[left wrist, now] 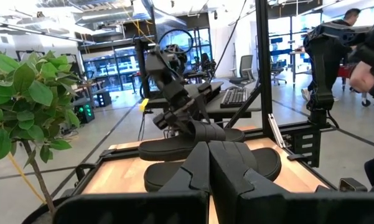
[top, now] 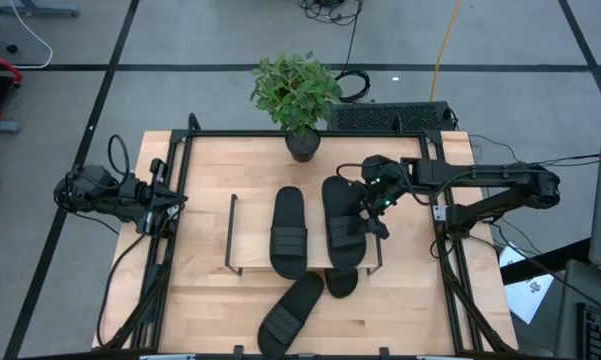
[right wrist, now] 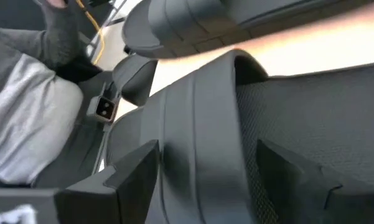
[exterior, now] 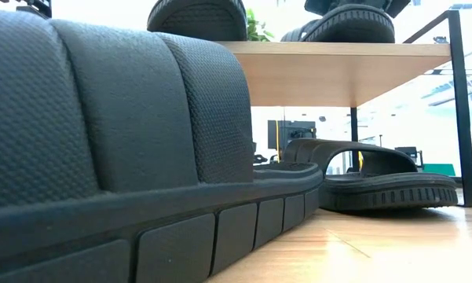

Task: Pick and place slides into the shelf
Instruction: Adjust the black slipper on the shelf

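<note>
The shelf (top: 250, 235) stands mid-table with two black slides lying on its wood board: a left one (top: 290, 232) and a right one (top: 342, 238). A third slide (exterior: 369, 177) lies on the table under the shelf's near right corner. Another (top: 290, 312) lies on the table near the front edge. My right gripper (top: 373, 212) is open over the right slide on the shelf. Its fingers stand on either side of that slide's ribbed strap (right wrist: 199, 124). My left gripper (left wrist: 208, 165) is shut and waits level at the table's left edge. My right gripper comes slanting down from the table's right side, with its open fingers (right wrist: 134, 171) astride the strap of the right slide. I cannot tell whether a finger touches the strap. The slide rests with its sole flat on the shelf board.
A potted plant (top: 297, 95) stands at the far edge behind the shelf, with a keyboard (top: 390, 118) beyond it. Black frame rails (top: 180, 250) run along the table's sides. Bare wood lies left of the shelf. A person (left wrist: 361, 56) stands in the room beyond the table's right side.
</note>
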You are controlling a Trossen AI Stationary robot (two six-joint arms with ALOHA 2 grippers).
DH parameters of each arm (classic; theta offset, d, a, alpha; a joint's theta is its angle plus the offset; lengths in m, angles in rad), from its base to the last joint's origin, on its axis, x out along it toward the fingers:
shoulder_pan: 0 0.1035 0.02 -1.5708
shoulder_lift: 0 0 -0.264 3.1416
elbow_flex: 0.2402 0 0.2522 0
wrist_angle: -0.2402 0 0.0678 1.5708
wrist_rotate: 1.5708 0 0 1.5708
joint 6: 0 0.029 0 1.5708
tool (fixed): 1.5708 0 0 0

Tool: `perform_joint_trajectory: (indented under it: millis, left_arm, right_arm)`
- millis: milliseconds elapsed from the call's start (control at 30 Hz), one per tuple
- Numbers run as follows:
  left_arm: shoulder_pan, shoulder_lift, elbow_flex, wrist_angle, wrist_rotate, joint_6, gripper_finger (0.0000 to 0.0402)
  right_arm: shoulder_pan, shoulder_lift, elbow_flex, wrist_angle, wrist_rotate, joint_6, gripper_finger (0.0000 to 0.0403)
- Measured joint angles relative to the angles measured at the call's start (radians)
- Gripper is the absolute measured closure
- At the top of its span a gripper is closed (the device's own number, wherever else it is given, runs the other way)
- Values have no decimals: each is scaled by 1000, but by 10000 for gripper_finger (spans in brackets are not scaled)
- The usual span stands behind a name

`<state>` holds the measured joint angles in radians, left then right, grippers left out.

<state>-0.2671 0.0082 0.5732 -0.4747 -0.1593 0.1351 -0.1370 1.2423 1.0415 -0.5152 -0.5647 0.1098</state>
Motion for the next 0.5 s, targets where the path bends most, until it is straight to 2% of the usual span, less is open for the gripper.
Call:
perform_joint_trajectory:
  millis: [133,233,367,500]
  left_arm:
    - [0,0,0,0,0,-1,396]
    - [0,0,0,0,0,-5,396]
    - [0,0,0,0,0,-10,396]
    - [0,0,0,0,0,-10,396]
  right_arm:
    - [11,-1,0,42,38,0,163]
    - [13,0,0,79,41,23,193]
    - [13,0,0,88,41,59,257]
    - [18,0,0,86,35,76,341]
